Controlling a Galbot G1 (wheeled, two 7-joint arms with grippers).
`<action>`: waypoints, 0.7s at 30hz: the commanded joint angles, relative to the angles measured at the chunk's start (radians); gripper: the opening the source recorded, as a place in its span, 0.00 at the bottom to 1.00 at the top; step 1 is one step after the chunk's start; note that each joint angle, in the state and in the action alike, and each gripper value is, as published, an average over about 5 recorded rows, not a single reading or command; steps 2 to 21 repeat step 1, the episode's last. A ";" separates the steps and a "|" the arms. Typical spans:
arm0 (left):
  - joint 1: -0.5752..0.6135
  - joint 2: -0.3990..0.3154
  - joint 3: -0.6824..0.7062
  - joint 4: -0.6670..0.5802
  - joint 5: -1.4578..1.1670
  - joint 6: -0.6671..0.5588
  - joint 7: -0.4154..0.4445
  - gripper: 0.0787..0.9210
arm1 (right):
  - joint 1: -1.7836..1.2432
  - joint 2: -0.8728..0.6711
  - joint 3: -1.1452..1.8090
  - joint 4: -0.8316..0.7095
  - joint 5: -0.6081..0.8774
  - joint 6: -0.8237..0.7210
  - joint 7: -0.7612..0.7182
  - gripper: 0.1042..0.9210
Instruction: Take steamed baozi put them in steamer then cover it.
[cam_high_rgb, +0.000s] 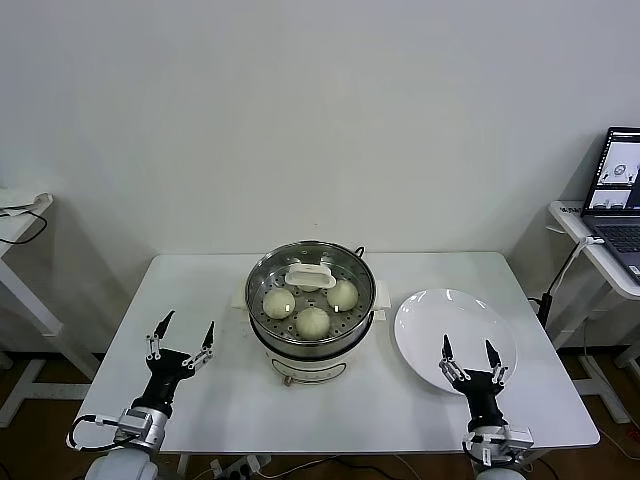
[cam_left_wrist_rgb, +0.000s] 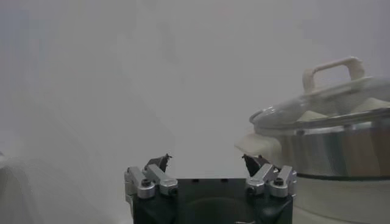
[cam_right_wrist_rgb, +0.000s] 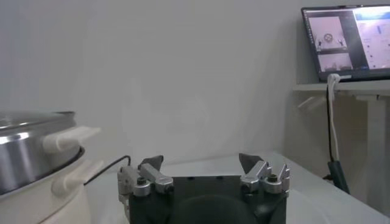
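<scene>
The steamed baozi are already in the steamer, which stands in the middle of the white table, ahead of me and between my two arms. Nearest to me are my own grippers, both well above the table's front edge. My left gripper hovers to the left of the pot with its fingers spread wide and nothing between them. My right gripper is just as wide apart and empty, poised above the near rim of a flat white plate. The plate lies just right of the steamer and has nothing on it. Nothing stands between either gripper and the pot.

Farther in, the shiny steel pot sits on its white base, with a dark cord trailing behind it. I can see three pleated cream buns on the perforated tray inside. The cover, clear glass with a white handle, rests on top of the pot.

Beyond the table is a plain white wall. Far to my right, a side desk carries an open laptop.
</scene>
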 joint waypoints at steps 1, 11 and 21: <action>0.003 0.002 -0.004 -0.004 0.009 0.007 -0.001 0.88 | 0.000 0.002 0.003 -0.001 0.003 0.001 -0.004 0.88; 0.003 0.002 -0.004 -0.004 0.009 0.007 -0.001 0.88 | 0.000 0.002 0.003 -0.001 0.003 0.001 -0.004 0.88; 0.003 0.002 -0.004 -0.004 0.009 0.007 -0.001 0.88 | 0.000 0.002 0.003 -0.001 0.003 0.001 -0.004 0.88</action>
